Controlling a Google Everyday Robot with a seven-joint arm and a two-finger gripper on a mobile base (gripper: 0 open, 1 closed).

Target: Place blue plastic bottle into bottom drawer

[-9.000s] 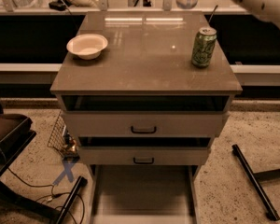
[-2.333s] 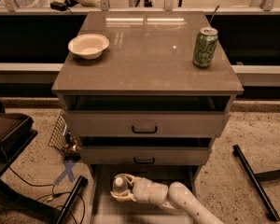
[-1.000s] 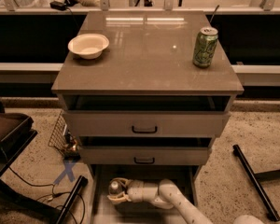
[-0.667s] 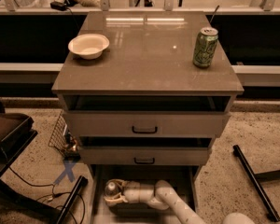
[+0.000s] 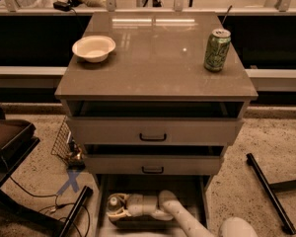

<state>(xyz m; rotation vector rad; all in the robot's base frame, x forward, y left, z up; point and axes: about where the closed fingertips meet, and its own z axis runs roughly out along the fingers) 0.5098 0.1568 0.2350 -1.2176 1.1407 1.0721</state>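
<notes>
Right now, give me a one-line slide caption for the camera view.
Gripper low in the open bottom drawer with the blue plastic bottle; green can and bowl sit on top.

The pale 2-finger gripper is lying low in the left half of the pulled-out grey-brown bottom drawer, clasping the small clear blue plastic bottle. Its white arm is crossing the middle. The 2 grey upper drawers are overhanging the rear, and only the right strip is lying free.
</notes>
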